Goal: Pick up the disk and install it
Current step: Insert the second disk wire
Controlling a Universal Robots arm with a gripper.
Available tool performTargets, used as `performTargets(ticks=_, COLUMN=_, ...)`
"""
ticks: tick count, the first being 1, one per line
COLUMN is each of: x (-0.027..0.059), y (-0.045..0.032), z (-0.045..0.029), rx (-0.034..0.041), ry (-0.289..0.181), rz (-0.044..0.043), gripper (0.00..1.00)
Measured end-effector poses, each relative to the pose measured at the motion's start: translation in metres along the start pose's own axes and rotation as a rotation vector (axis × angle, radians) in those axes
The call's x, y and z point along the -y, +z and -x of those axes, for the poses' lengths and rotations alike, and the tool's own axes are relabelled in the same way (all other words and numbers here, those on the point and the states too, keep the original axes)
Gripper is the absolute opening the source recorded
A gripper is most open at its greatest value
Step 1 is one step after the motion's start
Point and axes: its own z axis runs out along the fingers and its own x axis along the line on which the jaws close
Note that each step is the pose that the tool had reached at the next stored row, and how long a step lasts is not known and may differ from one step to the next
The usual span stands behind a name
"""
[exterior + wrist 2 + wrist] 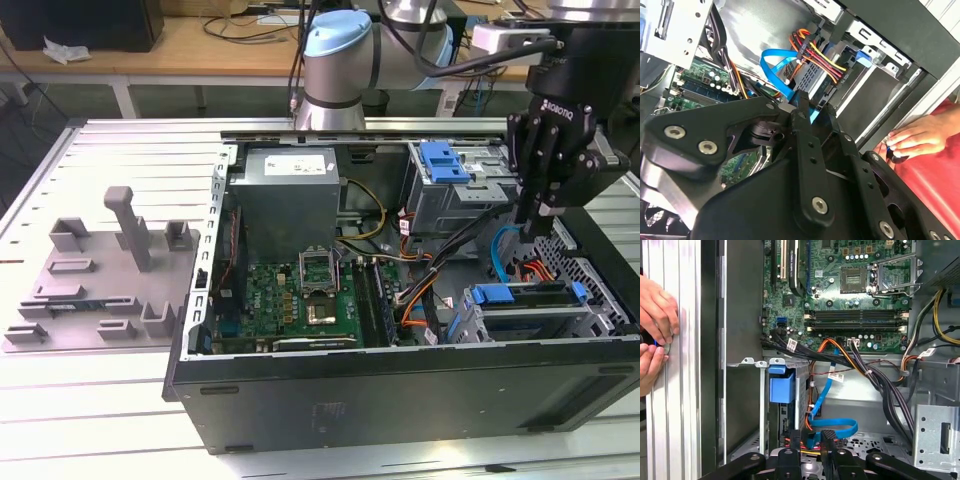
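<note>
Inside the case [400, 390], blue-framed silver disk [505, 296], seemingly seated; jaws part open.

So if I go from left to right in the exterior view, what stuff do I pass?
Grey plastic fixture → green motherboard → orange and black cables → blue drive carrier → the gripper.

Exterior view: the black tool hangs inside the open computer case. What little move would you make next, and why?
Probably ease the tool slowly down and across toward the blue-framed disk sitting in its bay. The tool hangs above the disk and apart from it, and a looped blue cable lies close beneath it, which a quick move might snag.
</note>
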Motion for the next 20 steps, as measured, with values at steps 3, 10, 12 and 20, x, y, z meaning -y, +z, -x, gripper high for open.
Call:
performTargets(ticks=3, x=0.0000, y=0.0000, z=0.0019, rx=-0.0186, ry=-0.004, rz=-0.0006, gripper=0.30)
performTargets(ticks=10, x=0.0000, y=0.0020, z=0.0065, rx=-0.0350, ry=-0.006, rz=-0.0010, gripper=0.30)
performTargets(ticks=12, x=-0.0001, y=0.0026, z=0.0069, rx=-0.0353, ry=-0.003, rz=-0.0001, gripper=0.30)
performTargets(ticks=20, x=0.0000, y=0.0039, z=0.0098, rx=-0.0388, ry=0.055, rz=0.0154, gripper=0.30)
